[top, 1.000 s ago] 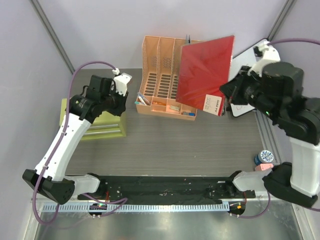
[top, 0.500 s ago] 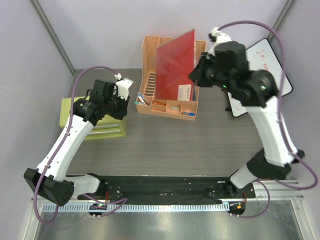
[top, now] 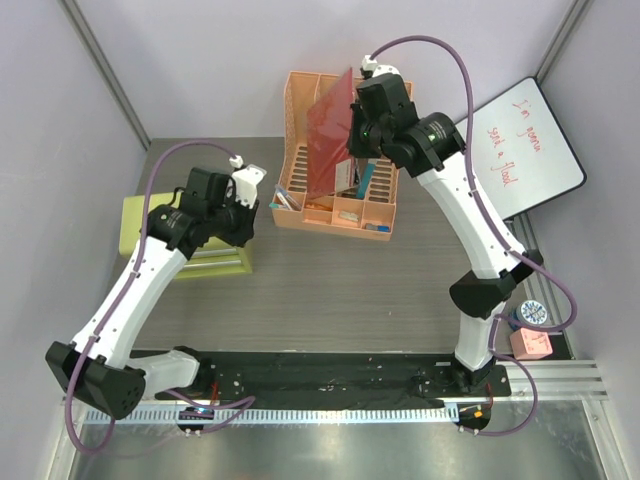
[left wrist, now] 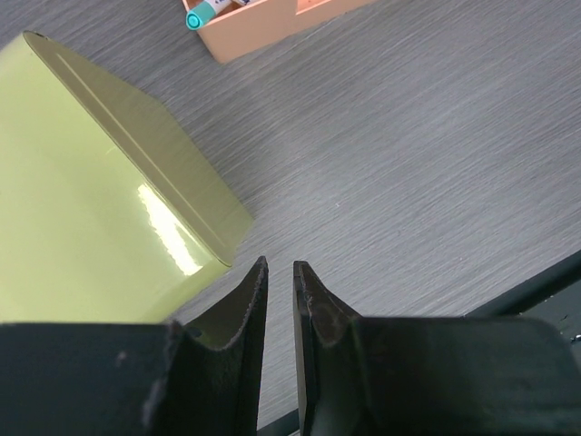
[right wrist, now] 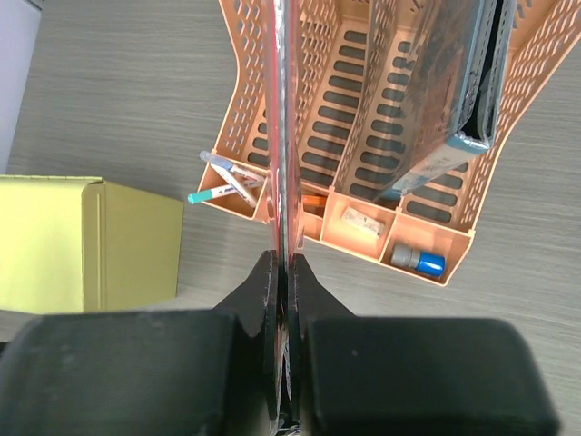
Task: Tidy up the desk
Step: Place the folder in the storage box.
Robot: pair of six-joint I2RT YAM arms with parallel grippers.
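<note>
Holds left end effector (left wrist: 279, 267) pressed almost together, empty, well above the grey desk (left wrist: 427, 145), just beside a green cabinet (left wrist: 82, 209). Farther back, pinches a red folder (right wrist: 283, 136) in right end effector (right wrist: 282, 263), edge-on above the orange rack (right wrist: 413, 238) at the desk's far side.

Orange mesh file rack (top: 300, 168) (dark binder (right wrist: 454, 91) inside), red folder (top: 325, 150), lime-green cabinet (top: 215, 262), handwritten whiteboard (top: 525, 150)

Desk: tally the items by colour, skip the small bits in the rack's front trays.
orange mesh file rack: 1
red flat folder: 1
lime-green drawer cabinet: 1
white whiteboard: 1
dark binder in the rack: 1
small pink block: 1
small blue round item: 1
Total: 7
</note>
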